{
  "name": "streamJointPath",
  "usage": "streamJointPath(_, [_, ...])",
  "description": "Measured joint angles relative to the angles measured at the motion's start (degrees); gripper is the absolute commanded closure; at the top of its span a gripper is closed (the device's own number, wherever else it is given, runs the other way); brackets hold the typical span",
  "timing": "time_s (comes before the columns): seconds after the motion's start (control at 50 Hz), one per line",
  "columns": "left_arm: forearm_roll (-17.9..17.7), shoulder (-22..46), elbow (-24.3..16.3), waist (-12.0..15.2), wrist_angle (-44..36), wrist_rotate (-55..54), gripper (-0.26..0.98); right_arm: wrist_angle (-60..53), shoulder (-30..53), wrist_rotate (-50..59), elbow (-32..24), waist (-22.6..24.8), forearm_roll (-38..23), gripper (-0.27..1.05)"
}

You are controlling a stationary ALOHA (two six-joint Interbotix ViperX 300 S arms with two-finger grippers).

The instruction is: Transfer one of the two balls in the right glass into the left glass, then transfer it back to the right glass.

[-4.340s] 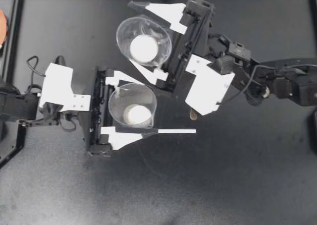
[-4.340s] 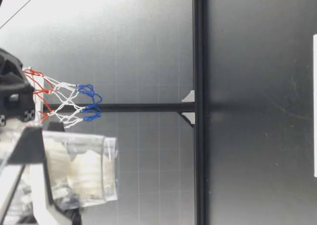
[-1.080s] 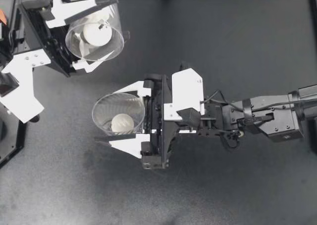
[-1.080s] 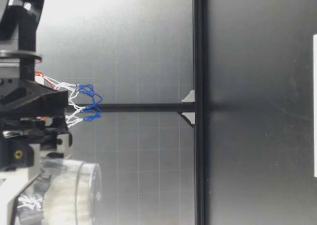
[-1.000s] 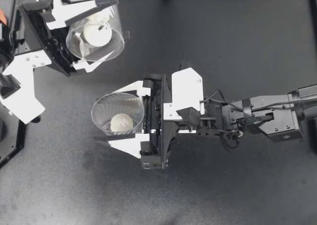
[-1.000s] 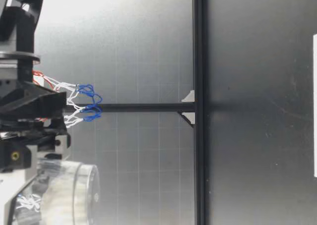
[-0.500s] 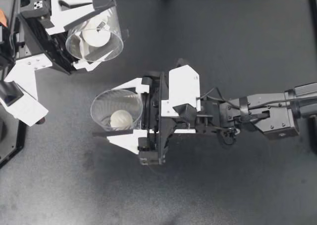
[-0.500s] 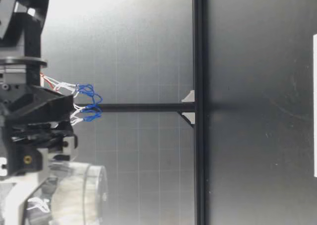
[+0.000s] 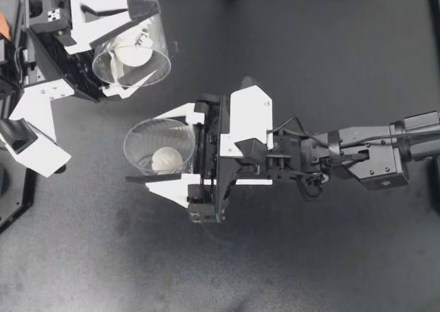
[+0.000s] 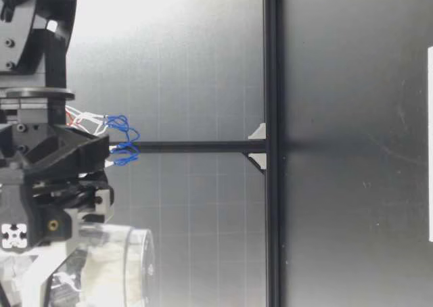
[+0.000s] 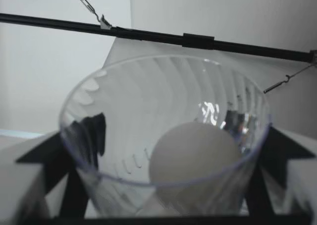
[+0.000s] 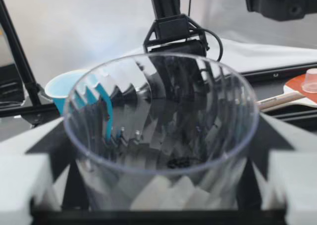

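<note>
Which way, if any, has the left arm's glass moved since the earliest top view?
Yes. The left arm's glass has gone from the middle of the table toward its far left corner.

This is a robotics lab test cell. A dark matte tabletop [image 9: 330, 257] is fenced by black metal rails [image 10: 272, 84]. Plain pale backdrop panels [image 11: 39, 76] are braced with chain [image 11: 86, 4]. A cabled robot arm [image 9: 364, 157] reaches in, and a small toy hoop net [image 10: 122, 141] hangs nearby.
</note>
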Motion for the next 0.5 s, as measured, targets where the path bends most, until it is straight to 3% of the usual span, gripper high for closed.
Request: streamJointPath(0.5, [0.0, 0.0, 0.79, 0.0, -1.14, 2.99, -0.05, 0.09, 0.18, -0.09, -0.44, -0.7, 0.0, 0.11])
